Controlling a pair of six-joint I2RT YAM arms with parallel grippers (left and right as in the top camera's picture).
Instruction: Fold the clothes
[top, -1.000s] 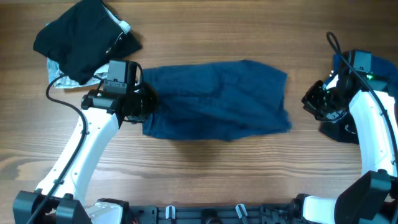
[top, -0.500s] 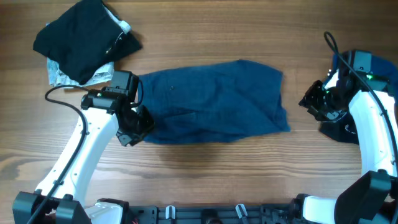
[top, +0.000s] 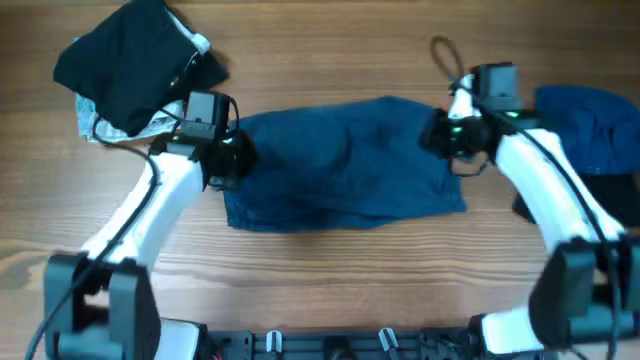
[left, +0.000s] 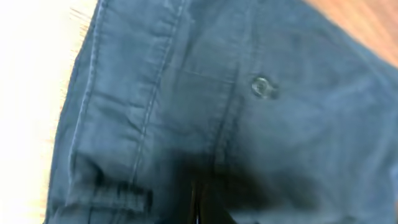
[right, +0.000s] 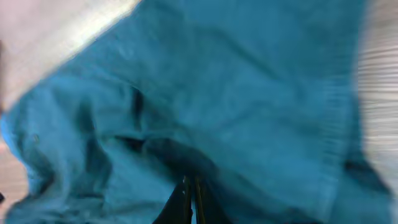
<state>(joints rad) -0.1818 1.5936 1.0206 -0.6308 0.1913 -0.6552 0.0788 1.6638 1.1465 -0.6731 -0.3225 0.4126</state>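
Observation:
A dark blue garment (top: 345, 165) lies folded flat at the table's middle. In the left wrist view its waistband side shows a button (left: 261, 87) and a belt loop (left: 124, 196). My left gripper (top: 228, 160) is over the garment's left end, its fingertips (left: 198, 208) together just above the cloth. My right gripper (top: 440, 135) is over the garment's upper right corner, its fingertips (right: 189, 199) together above rumpled blue cloth (right: 249, 93). Neither shows cloth held between the fingers.
A pile of black clothes (top: 130, 60) lies at the back left on a pale grey item (top: 95, 122). Another blue garment (top: 590, 125) lies at the right edge. A cable loops behind the right arm.
The right arm has swung left from the far right to the garment's upper right corner. The left gripper moved from the garment's lower left corner up to its left end.

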